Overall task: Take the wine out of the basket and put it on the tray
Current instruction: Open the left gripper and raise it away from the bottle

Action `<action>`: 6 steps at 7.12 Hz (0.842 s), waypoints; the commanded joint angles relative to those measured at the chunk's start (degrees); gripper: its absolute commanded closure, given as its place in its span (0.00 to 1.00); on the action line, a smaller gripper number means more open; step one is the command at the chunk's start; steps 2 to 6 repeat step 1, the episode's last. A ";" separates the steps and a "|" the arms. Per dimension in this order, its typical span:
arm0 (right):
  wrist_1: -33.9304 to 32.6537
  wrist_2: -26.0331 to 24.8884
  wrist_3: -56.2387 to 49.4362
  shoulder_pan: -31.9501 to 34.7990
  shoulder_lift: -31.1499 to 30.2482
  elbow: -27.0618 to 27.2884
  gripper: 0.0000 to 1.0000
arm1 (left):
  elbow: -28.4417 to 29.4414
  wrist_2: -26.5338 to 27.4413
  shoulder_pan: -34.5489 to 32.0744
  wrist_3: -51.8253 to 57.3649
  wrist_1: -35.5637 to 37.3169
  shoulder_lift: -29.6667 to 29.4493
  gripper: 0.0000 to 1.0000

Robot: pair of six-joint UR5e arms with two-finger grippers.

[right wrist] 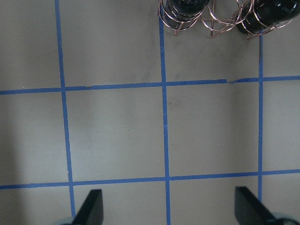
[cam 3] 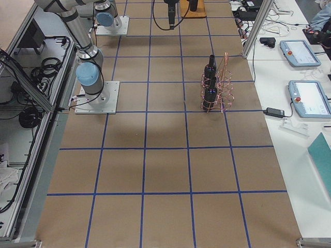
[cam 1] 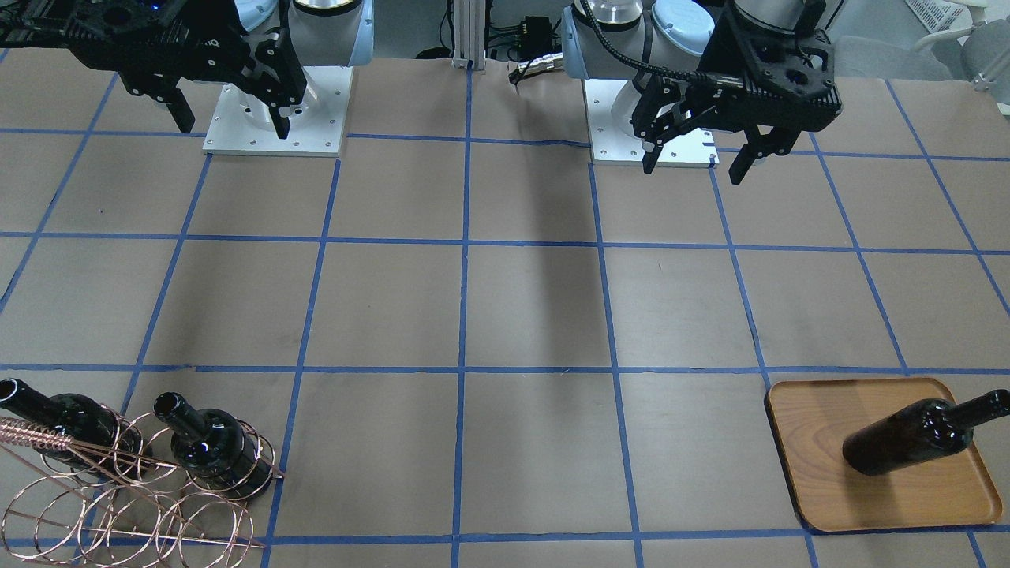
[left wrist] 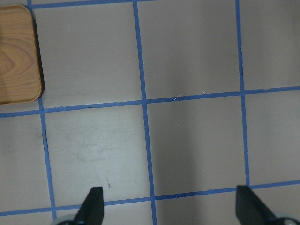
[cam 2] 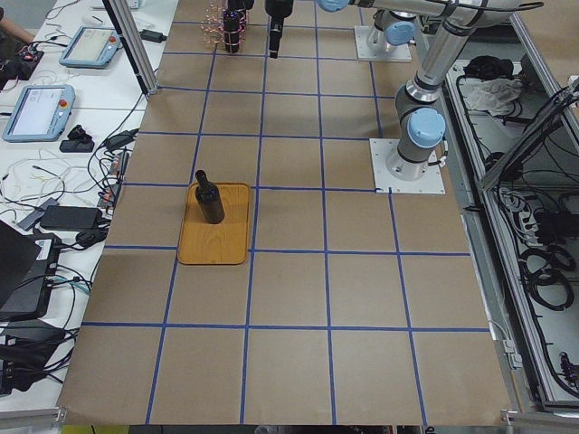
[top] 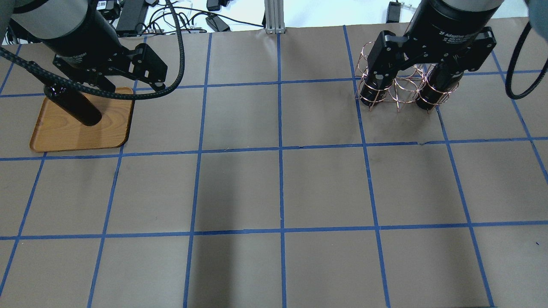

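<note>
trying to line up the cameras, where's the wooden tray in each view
Exterior front-facing: tray at lower right.
Overhead exterior: upper left.
Exterior left: left of centre.
Exterior right: top edge, near the middle.
Left wrist-mounted: top-left corner.
Right wrist-mounted: not in it.
Shared landmark: the wine bottle standing on the tray, clear in the front-facing, overhead and left views.

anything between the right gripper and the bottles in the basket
Nothing visible. Only bare table lies between the open right gripper and the basket, whose wire rings circle the two bottles.
</note>
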 commanded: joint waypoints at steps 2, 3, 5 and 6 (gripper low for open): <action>0.00 0.00 0.00 -0.08 0.00 0.00 0.00 | -0.27 2.05 0.01 0.12 -0.40 0.03 0.00; 0.00 0.00 0.00 -0.08 0.00 0.00 0.00 | -0.27 2.05 0.01 0.12 -0.40 0.03 0.00; 0.00 0.00 0.00 -0.08 0.00 0.00 0.00 | -0.27 2.05 0.01 0.12 -0.40 0.03 0.00; 0.00 0.00 0.00 -0.08 0.00 0.00 0.00 | -0.27 2.05 0.01 0.12 -0.40 0.03 0.00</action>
